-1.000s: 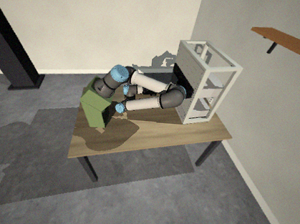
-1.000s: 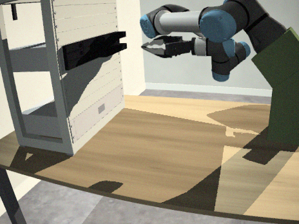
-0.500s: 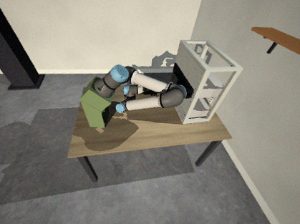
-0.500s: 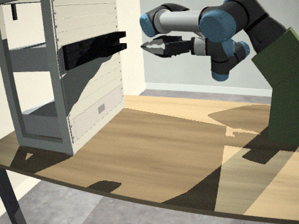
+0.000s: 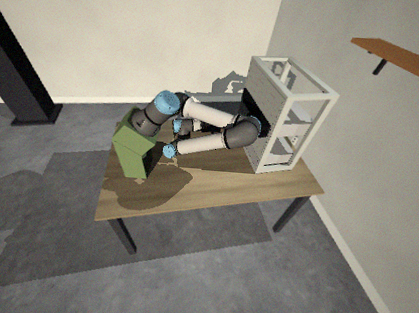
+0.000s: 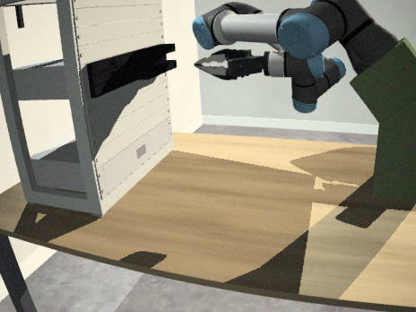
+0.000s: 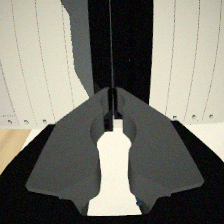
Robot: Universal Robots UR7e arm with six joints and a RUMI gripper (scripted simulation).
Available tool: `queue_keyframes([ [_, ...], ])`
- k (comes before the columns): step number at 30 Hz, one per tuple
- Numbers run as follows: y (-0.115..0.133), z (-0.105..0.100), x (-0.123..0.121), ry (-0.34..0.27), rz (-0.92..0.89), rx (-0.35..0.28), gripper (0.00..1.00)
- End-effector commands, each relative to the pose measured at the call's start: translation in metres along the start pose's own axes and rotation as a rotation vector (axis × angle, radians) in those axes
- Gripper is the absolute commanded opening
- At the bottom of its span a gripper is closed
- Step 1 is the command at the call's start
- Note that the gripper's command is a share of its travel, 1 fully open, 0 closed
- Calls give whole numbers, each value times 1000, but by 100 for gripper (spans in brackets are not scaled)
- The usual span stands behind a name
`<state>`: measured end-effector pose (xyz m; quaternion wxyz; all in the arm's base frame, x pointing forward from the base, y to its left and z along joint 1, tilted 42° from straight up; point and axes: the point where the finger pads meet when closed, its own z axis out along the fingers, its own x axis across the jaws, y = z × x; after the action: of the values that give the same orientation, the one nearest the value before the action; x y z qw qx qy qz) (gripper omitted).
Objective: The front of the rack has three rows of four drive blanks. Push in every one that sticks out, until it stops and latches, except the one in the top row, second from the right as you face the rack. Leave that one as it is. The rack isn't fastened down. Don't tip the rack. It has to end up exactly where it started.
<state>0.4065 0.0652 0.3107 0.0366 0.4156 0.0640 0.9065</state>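
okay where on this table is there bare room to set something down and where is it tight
Bare wood runs along the table front edge, between the rack on one end and the green pedestal on the other. It is tight at the rack's front, where the black drive blanks stick out toward the shut, empty gripper.

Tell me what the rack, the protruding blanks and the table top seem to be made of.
Rack: probably painted sheet metal, matte pale grey, with thin flat panels and rows of small fasteners. Blanks: black, slightly glossy, plastic or coated metal; can't tell which. Table top: wood or wood-look laminate, with visible grain streaks.
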Motion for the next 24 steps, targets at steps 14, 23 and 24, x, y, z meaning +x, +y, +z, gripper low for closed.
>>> queue_keyframes([
  [14, -1, 43, 0, 0, 0, 2, 0],
  [23, -1, 67, 0, 0, 0, 2, 0],
  [24, -1, 67, 0, 0, 0, 2, 0],
])
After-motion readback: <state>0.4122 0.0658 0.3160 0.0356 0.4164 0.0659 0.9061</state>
